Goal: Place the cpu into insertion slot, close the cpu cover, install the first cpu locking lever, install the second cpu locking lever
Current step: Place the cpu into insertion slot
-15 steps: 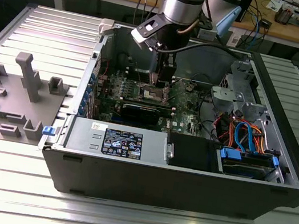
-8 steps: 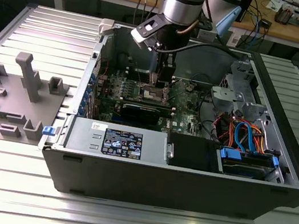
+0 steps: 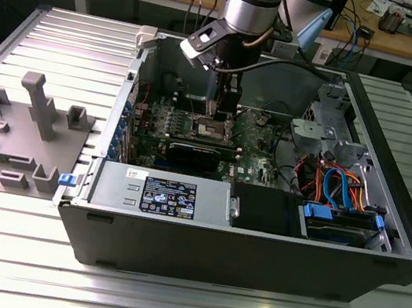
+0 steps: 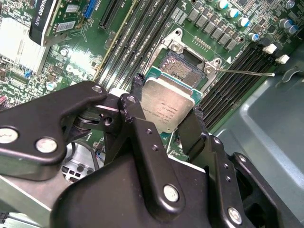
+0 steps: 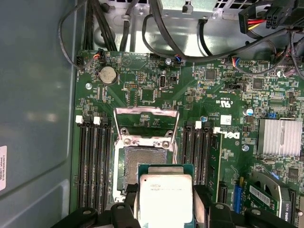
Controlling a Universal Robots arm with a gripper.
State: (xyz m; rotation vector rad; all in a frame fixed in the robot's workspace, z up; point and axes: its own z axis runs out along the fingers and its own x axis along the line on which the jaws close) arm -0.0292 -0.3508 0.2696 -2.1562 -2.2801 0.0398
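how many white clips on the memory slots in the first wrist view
4. Two small white plastic clips cap the black slots on one side of the open cpu socket, two on the other; the gripper may hide more.

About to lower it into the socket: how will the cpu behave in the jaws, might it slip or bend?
The cpu looks like a rigid flat plate with a metal top, so it probably will not flex. The jaws pinch only two opposite edges, so it could tilt or slip. Small and thin, it is likely light.

Exterior view high and oblique over the open computer case (image 3: 213,251); both wrist views close above the socket (image 5: 142,156)
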